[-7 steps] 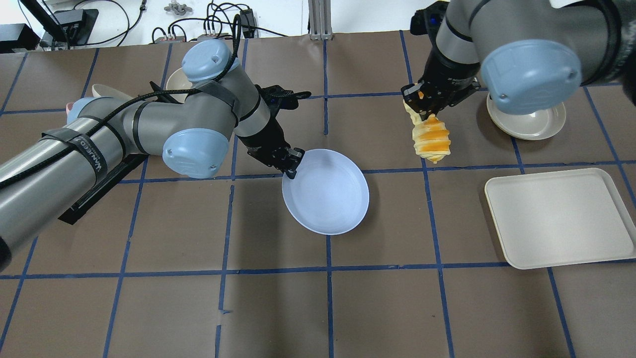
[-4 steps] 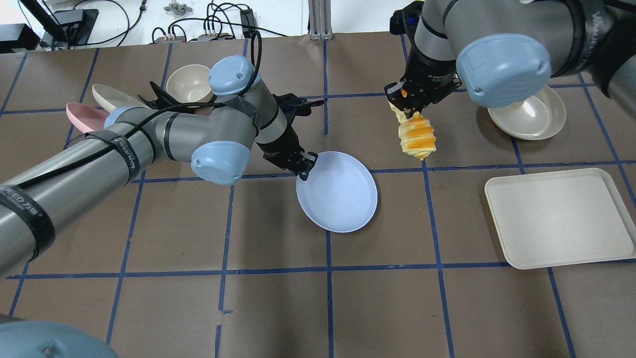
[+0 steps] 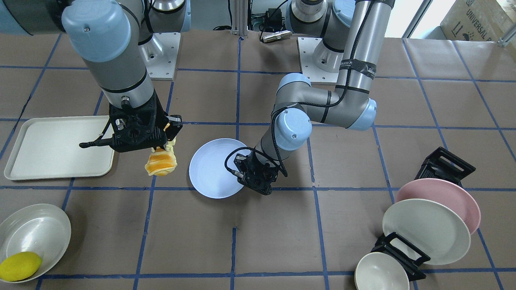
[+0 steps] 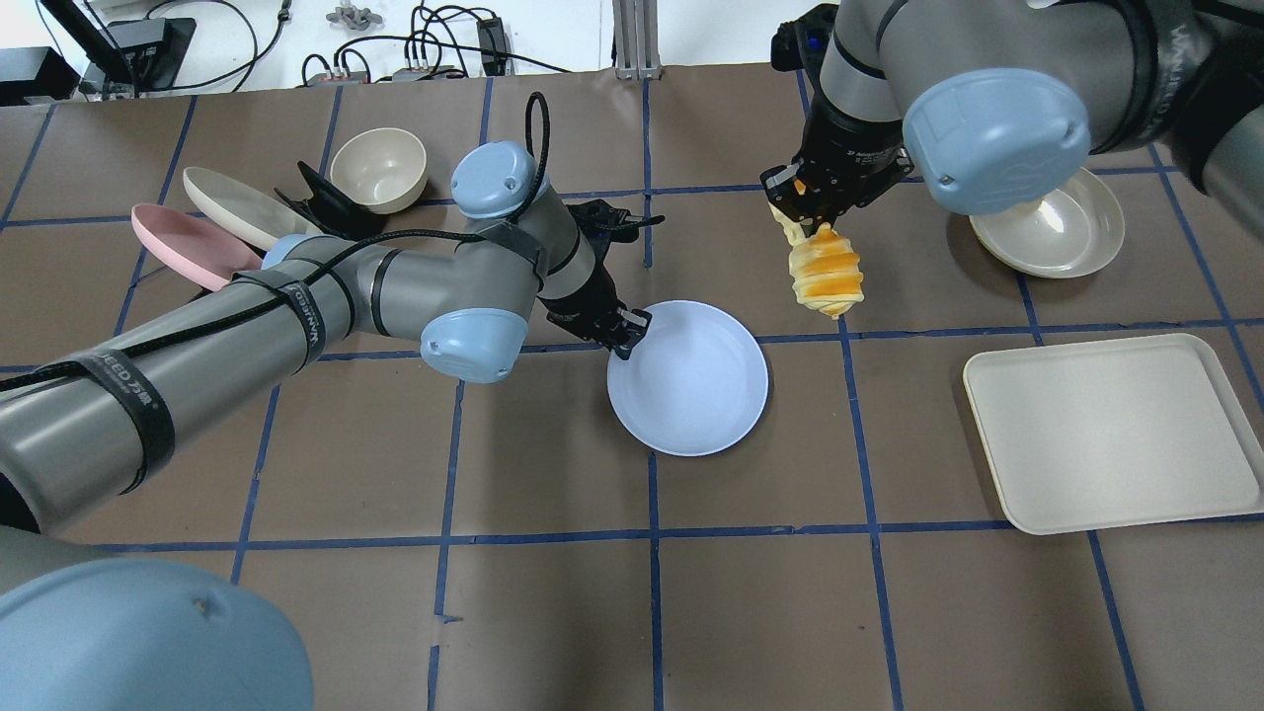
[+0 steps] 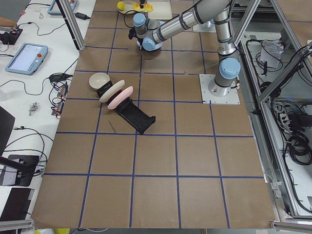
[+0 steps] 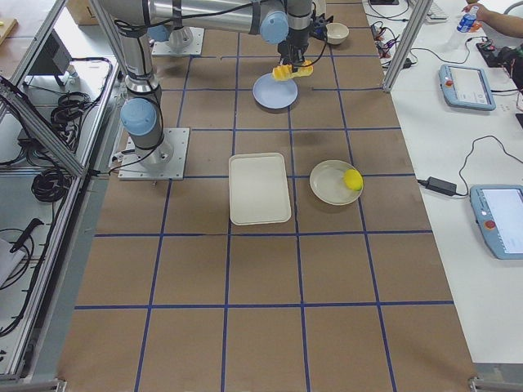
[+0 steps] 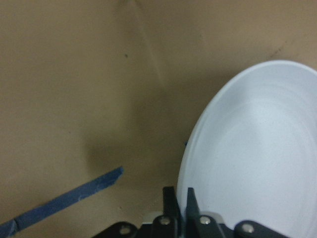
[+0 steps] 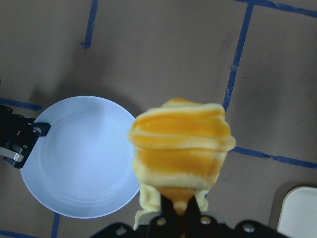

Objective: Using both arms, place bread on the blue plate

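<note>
The blue plate [image 4: 691,385] is at the table's middle, and my left gripper [image 4: 630,330] is shut on its left rim. The plate also shows in the front view [image 3: 209,167] with the left gripper [image 3: 244,177] at its rim, and in the left wrist view [image 7: 257,158]. My right gripper [image 4: 796,202] is shut on one end of the bread [image 4: 828,276], which hangs down above the table, to the right of the plate and apart from it. The right wrist view shows the bread [image 8: 181,148] beside the plate [image 8: 84,158].
A cream tray [image 4: 1106,434] lies at the right. A white bowl [image 3: 34,229] holds a yellow lemon [image 3: 20,266]. At the left, a black rack holds a pink plate [image 4: 183,242] and a cream plate [image 4: 237,202], with a small bowl [image 4: 378,168] beside them.
My left gripper has carried the blue plate to the right, and it now looks flatter. My right gripper has moved the hanging bread left, toward the plate.
</note>
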Available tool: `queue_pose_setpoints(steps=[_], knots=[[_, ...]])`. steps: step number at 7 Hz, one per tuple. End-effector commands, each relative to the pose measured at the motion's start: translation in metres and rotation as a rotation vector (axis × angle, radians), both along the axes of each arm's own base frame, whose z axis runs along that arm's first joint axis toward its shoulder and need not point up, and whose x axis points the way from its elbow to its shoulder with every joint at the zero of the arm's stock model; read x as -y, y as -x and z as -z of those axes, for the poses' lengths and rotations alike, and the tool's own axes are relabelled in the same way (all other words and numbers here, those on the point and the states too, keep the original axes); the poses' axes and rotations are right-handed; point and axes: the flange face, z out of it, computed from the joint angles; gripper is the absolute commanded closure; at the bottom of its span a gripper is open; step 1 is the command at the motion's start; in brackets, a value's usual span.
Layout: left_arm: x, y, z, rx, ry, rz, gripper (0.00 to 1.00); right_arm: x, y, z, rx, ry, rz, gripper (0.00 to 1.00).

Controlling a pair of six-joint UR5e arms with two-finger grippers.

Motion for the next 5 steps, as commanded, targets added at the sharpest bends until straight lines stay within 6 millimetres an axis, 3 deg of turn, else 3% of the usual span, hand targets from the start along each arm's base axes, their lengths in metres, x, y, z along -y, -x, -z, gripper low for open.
queue_pose_setpoints(steps=[1,2,3,4,5], knots=[[0.013,-0.023,-0.010,-0.004,0.018,-0.034,0.86,0.000,0.000,0.002,-0.001,-0.003,-0.001,0.96],[0.012,-0.030,-0.006,0.001,0.007,-0.045,0.83,0.000,0.000,0.003,-0.001,-0.005,-0.002,0.96],[0.015,-0.031,-0.009,0.005,0.016,-0.048,0.57,-0.001,0.000,0.003,-0.002,-0.006,-0.002,0.96],[0.015,-0.034,-0.009,0.006,0.012,-0.055,0.09,-0.001,0.000,0.003,-0.002,-0.006,-0.002,0.96],[0.015,-0.035,-0.015,0.009,0.013,-0.056,0.00,-0.001,0.000,0.003,-0.003,-0.006,-0.004,0.96]])
